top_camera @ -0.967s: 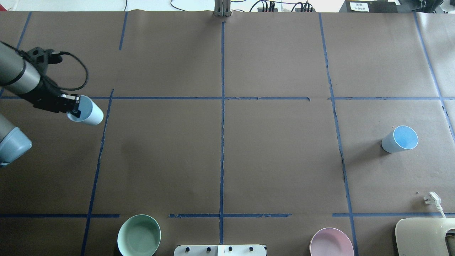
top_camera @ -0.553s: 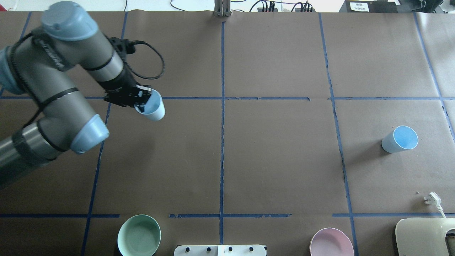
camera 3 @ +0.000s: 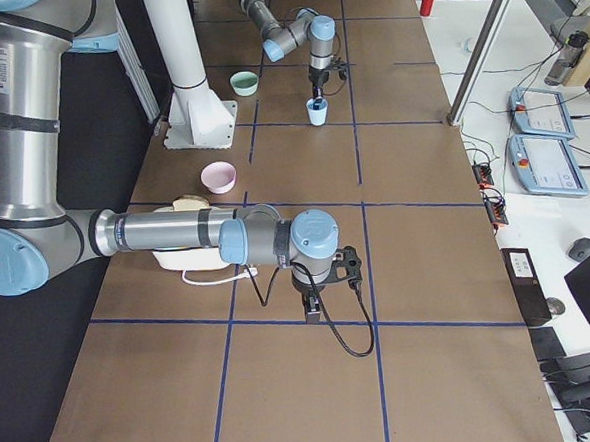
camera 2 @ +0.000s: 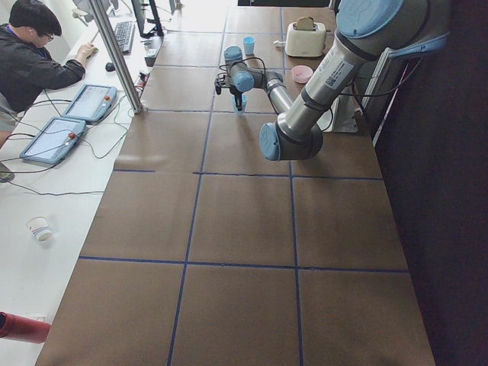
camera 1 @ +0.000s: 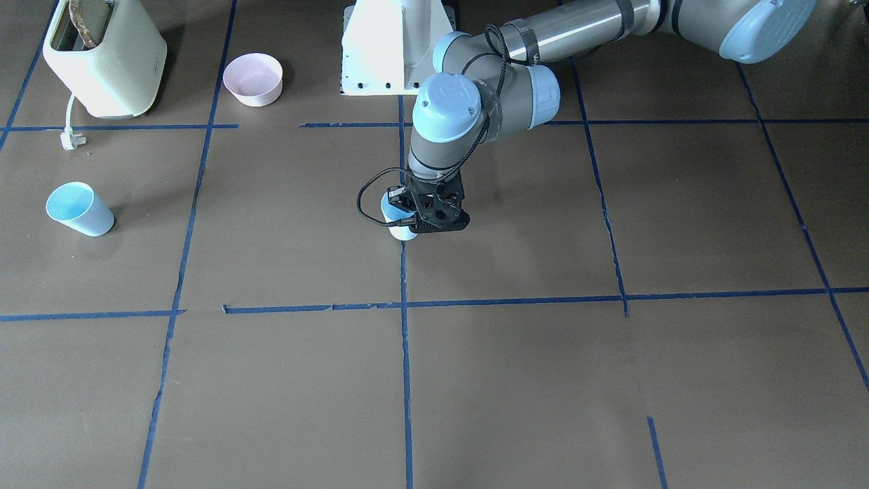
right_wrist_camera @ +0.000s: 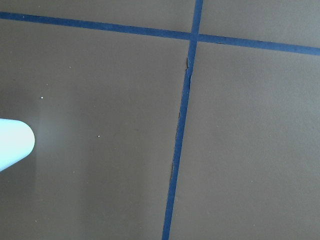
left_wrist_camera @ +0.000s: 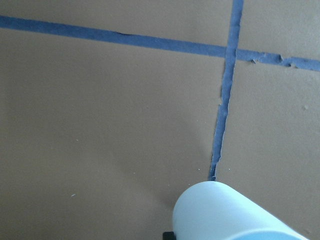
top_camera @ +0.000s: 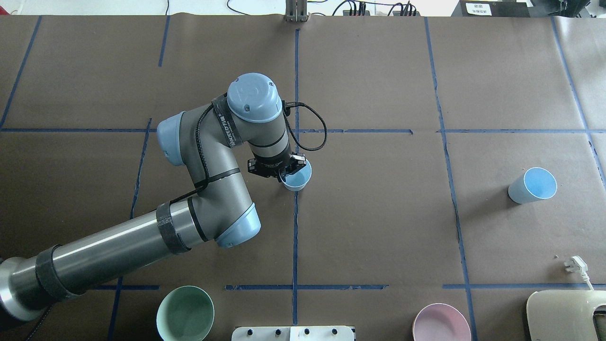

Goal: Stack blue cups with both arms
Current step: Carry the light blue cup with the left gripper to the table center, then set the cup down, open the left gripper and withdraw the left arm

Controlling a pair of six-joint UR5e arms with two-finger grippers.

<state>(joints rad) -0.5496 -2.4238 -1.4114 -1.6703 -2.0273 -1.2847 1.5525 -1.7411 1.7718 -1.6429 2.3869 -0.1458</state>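
My left gripper point(top_camera: 280, 169) is shut on the rim of a blue cup point(top_camera: 298, 176) and holds it upright at the table's middle, on the centre tape line. The cup also shows in the front view point(camera 1: 400, 229) and the left wrist view point(left_wrist_camera: 230, 212); whether it touches the table I cannot tell. The second blue cup point(top_camera: 532, 185) stands alone at the right, also in the front view point(camera 1: 78, 209). My right gripper point(camera 3: 313, 305) shows only in the exterior right view, so I cannot tell its state. A pale cup edge point(right_wrist_camera: 12, 142) is at the right wrist view's left border.
A mint-green bowl point(top_camera: 185, 313) and a pink bowl point(top_camera: 441, 323) sit at the near edge. A cream toaster point(top_camera: 565, 315) with its plug point(top_camera: 576, 265) is at the near right corner. The white pedestal point(camera 1: 397, 47) stands between the bowls. An operator point(camera 2: 30, 61) sits beyond the far edge.
My left arm has swung from the far left edge to the table's middle, carrying the blue cup with it. The other cup has not moved.
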